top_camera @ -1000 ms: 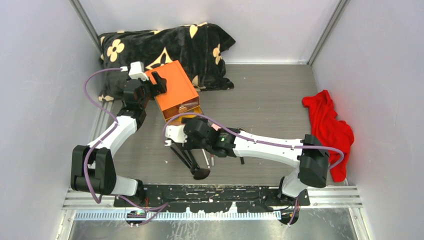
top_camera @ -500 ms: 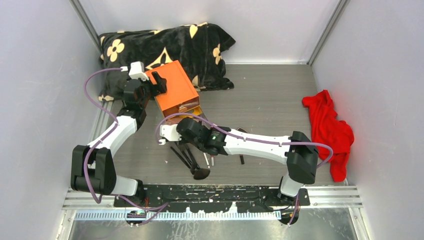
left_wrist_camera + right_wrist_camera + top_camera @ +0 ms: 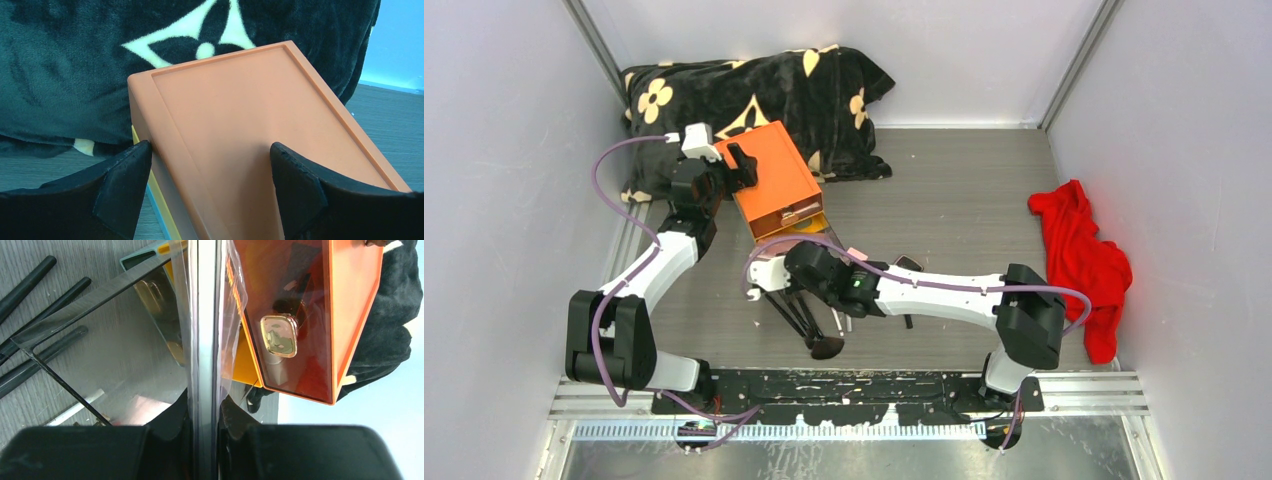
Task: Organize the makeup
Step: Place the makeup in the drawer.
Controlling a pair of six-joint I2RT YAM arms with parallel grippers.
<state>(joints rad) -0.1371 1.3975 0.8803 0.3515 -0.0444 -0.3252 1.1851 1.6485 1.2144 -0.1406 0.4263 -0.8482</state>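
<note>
Seen from overhead, with twelve o'clock at the far wall, the orange box (image 3: pixel 774 172) stands at about ten o'clock on the table (image 3: pixel 954 190). Its back end touches a black flowered blanket (image 3: pixel 754 90) heaped at eleven o'clock.

The left gripper (image 3: pixel 209 146) sits at the box's far left corner with its fingers spread wide. One fingertip is against the box's left side and the other lies over the lid. The pictures do not show whether it presses on the box.

The right arm reaches across to near the middle of the table, just in front of the box's drawers. The right gripper (image 3: pixel 202 410) is pressed together on a clear plastic drawer, pinching its wall edge-on. The wall is thin and shiny, with a flat see-through face spreading to the left of the fingers and a patch of pink showing near them. In the right wrist view, a drawer front with a gold knob (image 3: pixel 278 336) is just beyond the clear drawer at one o'clock.

The brushes (image 3: pixel 802 312) lie loose on the table at seven o'clock, just beside the right gripper. Their black handles are bunched together, and the fluffy brown head (image 3: pixel 827 348) is nearest the arm bases.

A red cloth (image 3: pixel 1079 255) lies crumpled at three o'clock, well apart from the rest.
</note>
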